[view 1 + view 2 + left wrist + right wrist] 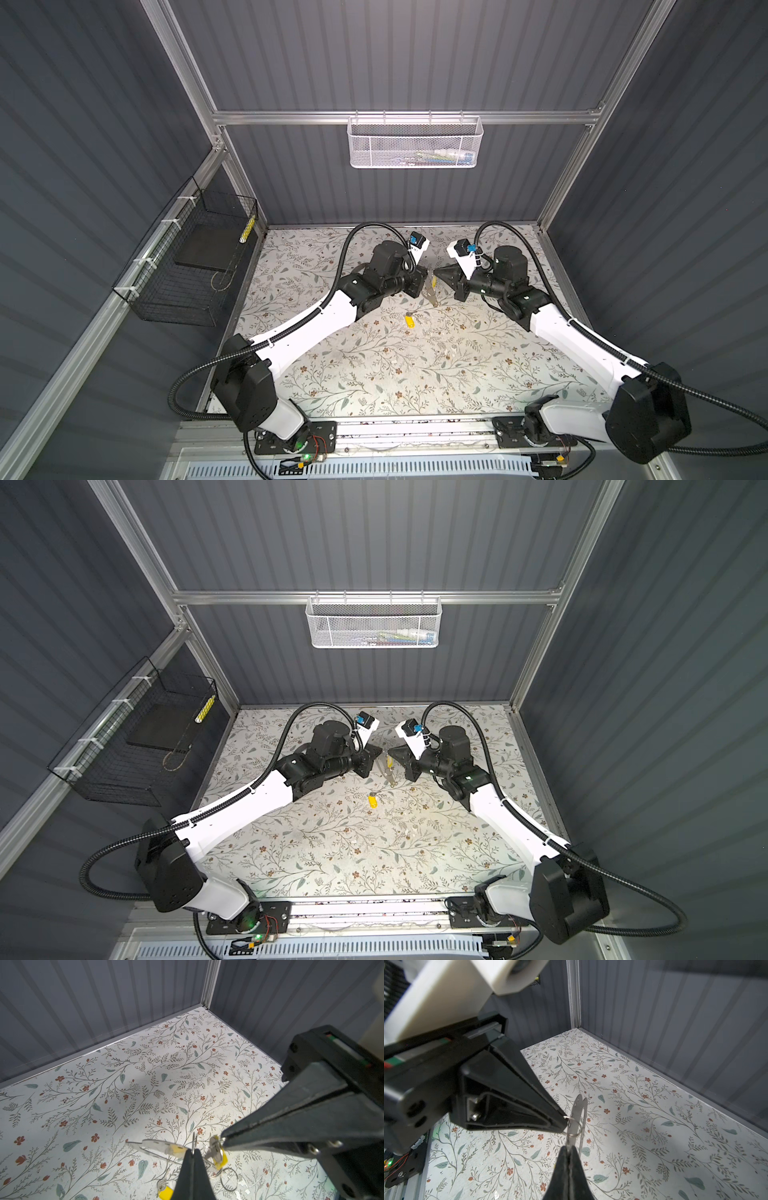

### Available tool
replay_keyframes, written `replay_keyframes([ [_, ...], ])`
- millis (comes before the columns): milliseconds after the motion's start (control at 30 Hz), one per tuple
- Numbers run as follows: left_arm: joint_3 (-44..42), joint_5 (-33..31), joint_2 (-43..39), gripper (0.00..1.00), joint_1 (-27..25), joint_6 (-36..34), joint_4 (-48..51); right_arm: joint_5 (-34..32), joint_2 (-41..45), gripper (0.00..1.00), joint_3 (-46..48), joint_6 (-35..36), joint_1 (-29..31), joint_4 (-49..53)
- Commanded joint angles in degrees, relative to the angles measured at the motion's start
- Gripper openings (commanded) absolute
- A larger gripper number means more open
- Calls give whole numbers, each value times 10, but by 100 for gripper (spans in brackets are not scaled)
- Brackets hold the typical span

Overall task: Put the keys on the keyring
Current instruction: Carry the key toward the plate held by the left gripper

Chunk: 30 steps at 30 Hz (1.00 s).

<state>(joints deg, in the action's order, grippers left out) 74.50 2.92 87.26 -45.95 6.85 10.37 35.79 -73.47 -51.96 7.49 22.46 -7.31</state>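
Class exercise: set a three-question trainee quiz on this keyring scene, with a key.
1. Fill in: one yellow key lies loose on the ____.
2. The left gripper and right gripper are: A) both open; B) both shut; C) only the left shut.
3. True or false: the keyring lies flat on the floral surface.

Key:
1. table
2. B
3. False: it is held up between the grippers.
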Motion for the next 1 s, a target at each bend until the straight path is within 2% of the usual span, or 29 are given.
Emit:
replay_keyframes([
  [0, 12, 14, 0, 0, -5, -8, -10, 2, -3, 0, -19, -8, -4, -12],
  [733, 7, 15, -5, 0, -11, -12, -22, 16, -13, 0, -26, -7, -10, 0],
  [967, 10, -21, -3, 0, -11, -6, -13, -9, -5, 0, -16, -21, -11, -13],
])
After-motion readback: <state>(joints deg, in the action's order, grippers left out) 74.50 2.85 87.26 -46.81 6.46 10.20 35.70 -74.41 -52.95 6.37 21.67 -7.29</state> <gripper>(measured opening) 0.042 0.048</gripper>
